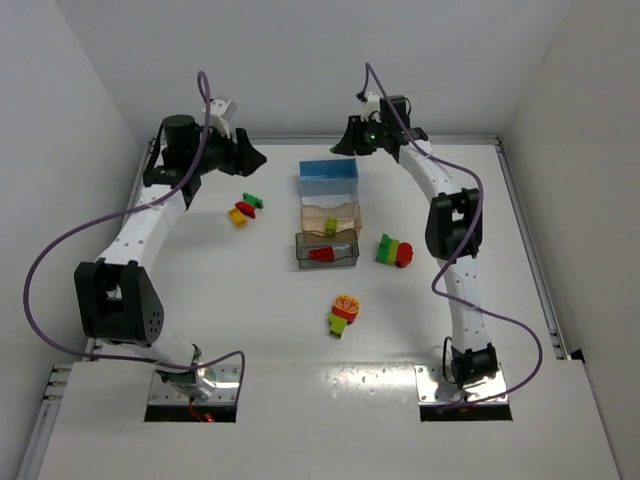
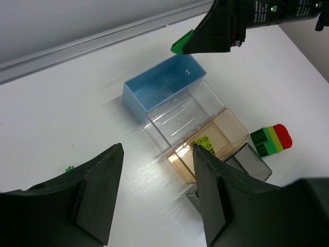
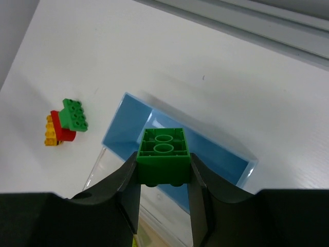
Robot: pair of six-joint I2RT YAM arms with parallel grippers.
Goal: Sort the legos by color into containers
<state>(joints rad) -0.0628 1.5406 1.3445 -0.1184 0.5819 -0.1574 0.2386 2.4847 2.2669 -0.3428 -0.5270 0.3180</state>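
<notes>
The right end effector [image 3: 163,172] is clamped on a green brick [image 3: 163,152], studs hidden, its hollow underside facing the wrist camera. It hangs above the far part of the blue bin [image 1: 328,172], clear of the rim. This bin stands farthest in a row of four touching containers at the middle of the bench [image 1: 250,300]. A clear bin comes next, then the tan bin, which holds a yellow-green brick [image 2: 205,143]. The grey bin [image 1: 327,262] is nearest and holds a red brick [image 1: 322,254].

The left end effector [image 2: 157,154] has its fingers wide apart with nothing between them. It hovers over the far left of the bench, well apart from the bins and pointed toward them. Near it, left of the tan bin, lies a green, red and yellow clump [image 1: 243,208].

Just right of the grey bin lies a green, yellow and red clump [image 1: 394,250]. Nearer than the bins, out on open bench, sits a third clump [image 1: 343,314], red on top with yellow and green below.
</notes>
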